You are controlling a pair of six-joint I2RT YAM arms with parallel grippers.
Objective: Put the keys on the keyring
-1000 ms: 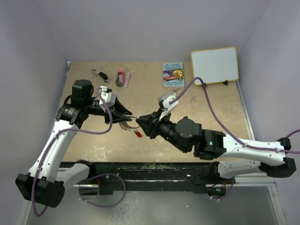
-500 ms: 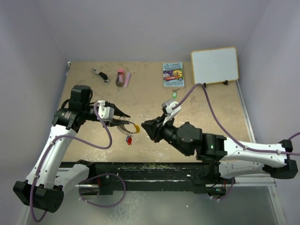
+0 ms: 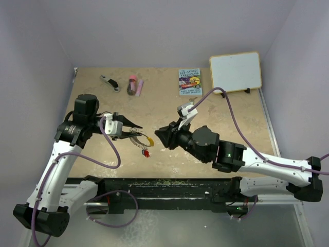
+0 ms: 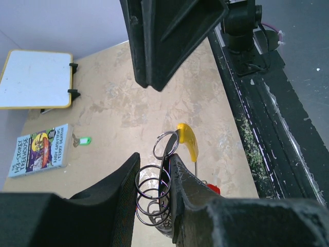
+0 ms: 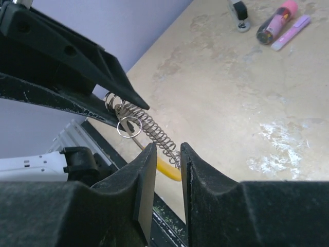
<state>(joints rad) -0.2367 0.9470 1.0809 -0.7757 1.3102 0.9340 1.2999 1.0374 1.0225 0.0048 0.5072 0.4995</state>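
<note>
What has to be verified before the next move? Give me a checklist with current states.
1. Left gripper clamped on the keyring: ok.
2. Red key on the keyring: ok, it dangles below it.
3. Right gripper free: ok, fingers nearly together, nothing between them.
4. Green key located: ok, it lies beside the book.
5. Blue key located: ok, it hangs beside the red key on the keyring.
6. Keyring's open end reachable: cannot tell.
</note>
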